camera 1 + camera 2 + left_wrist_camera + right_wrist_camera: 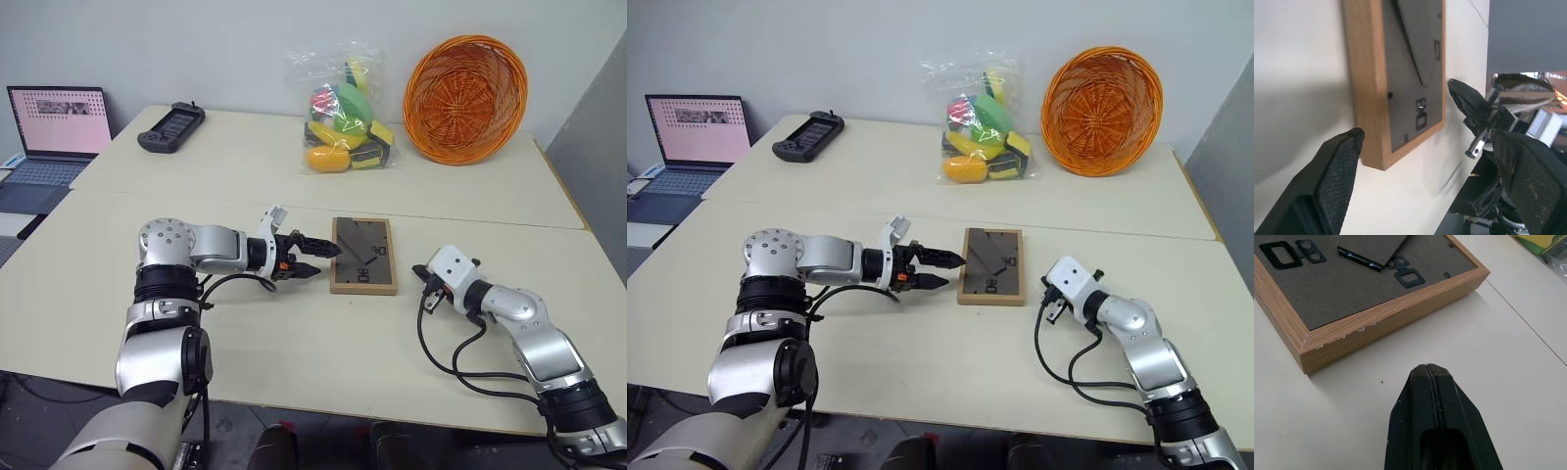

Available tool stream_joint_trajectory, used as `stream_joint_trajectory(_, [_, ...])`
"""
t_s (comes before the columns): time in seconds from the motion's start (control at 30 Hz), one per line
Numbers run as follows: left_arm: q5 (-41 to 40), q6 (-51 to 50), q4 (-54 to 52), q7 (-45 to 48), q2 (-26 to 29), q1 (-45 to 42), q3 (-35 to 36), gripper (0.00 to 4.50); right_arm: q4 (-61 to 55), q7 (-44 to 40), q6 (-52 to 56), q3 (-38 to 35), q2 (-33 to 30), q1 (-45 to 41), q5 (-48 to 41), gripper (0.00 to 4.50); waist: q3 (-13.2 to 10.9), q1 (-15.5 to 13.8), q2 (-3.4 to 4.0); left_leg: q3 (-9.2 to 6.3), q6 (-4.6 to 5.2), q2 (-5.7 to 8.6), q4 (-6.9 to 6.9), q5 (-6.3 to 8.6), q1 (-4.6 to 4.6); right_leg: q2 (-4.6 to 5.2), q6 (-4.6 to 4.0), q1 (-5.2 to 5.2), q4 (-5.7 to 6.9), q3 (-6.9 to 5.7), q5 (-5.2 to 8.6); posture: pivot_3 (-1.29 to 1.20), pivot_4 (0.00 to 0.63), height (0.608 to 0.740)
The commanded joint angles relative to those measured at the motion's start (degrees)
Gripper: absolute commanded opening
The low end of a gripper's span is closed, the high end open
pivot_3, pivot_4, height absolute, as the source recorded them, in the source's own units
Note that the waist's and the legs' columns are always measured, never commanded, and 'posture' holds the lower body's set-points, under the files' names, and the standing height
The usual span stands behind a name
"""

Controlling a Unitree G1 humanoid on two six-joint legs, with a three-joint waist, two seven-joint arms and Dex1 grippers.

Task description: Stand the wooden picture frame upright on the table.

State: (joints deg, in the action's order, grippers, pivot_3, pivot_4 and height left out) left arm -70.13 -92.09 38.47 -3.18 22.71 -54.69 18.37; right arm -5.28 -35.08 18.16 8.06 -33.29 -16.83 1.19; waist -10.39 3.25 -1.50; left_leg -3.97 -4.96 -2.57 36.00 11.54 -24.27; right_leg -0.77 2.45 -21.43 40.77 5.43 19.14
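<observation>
Largest first: the table (294,362), pale and bare around the work, with the wooden picture frame (364,256) as the landmark, lying flat and face down near the middle, dark grey back and stand flap turned upward. Far beyond the frame, toward the wall: an orange basket (465,98), a laptop (56,127) off to the left, a bag of colourful items (345,108) and a black handheld controller (171,126).

Just left of the frame: the left gripper (315,259), fingers spread wide, tips level with the frame's left edge and close to it, nothing between them. Right of the frame, a little apart: the right gripper (421,279), fingers pressed together, holding nothing, pointed toward the frame's near right corner.

Step in hand, as a judgement: getting a hold on the left edge so as to lift and tip. Best done by straddling that wooden rim with one finger above and one below, closing on the wood rather than the flap. Worth keeping the closed right gripper against the far side as a stop, since a light frame on a smooth top will likely slide away. Stand flap looks folded nearly flat, so probably needs swinging out before the frame can rest upright.
</observation>
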Motion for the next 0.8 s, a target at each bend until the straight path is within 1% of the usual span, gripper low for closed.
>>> stream_joint_trajectory(0.03, [1.54,-0.41,0.77,-0.25,-0.51,-0.22,1.09,4.31,-1.33,-0.65,-0.96,-0.25,-0.4,-1.44,0.57,0.0,0.0,0.0,0.0,0.0,0.0,0.0,0.0,0.0,0.0,0.0,0.0,0.0,0.0,0.0,0.0,0.0,0.15,0.74])
stream_joint_trajectory(0.2, [3.63,-0.41,1.13,2.04,-1.85,-0.03,-0.66,4.31,0.12,0.16,-1.73,2.12,0.61,-2.53,3.07,0.0,0.0,0.04,0.0,0.01,-0.15,0.0,-0.01,-0.09,0.02,0.0,0.0,0.0,0.0,0.01,0.0,0.0,0.15,0.74])
stream_joint_trajectory(0.3, [4.71,-0.41,1.35,4.28,-2.89,-0.27,-2.37,4.31,0.82,0.62,-1.43,3.76,2.74,-3.96,3.6,0.0,0.0,0.11,0.0,0.05,-0.16,0.0,-0.03,-0.09,0.07,0.0,0.0,0.02,0.0,0.03,0.0,0.0,0.15,0.74])
stream_joint_trajectory(0.57, [11.61,-0.4,3.48,7.08,-5.37,-1.03,-1.07,4.31,-1.36,2.0,1.79,7.4,10.51,-6.64,4.42,0.0,0.0,0.54,0.0,0.08,-0.18,-0.03,-0.06,-0.1,0.15,-0.03,0.0,0.01,0.02,0.06,0.0,0.0,0.15,0.74])
stream_joint_trajectory(0.67, [13.77,-0.41,3.52,8.48,-5.64,-1.0,-0.48,4.31,-2.06,1.94,2.76,7.22,11.26,-6.77,4.63,0.0,0.01,0.37,0.01,0.08,-0.18,-0.03,-0.09,-0.1,0.19,-0.03,0.0,0.04,0.03,0.06,0.0,0.0,0.15,0.74])
stream_joint_trajectory(0.8, [16.57,0.1,3.5,10.1,-4.93,-0.33,1.41,4.31,-2.23,1.62,2.78,6.88,10.44,-6.03,4.79,0.0,0.01,0.25,0.0,0.1,-0.19,-0.01,-0.08,-0.1,0.19,0.01,0.0,0.06,-0.01,0.05,0.0,0.0,0.15,0.74])
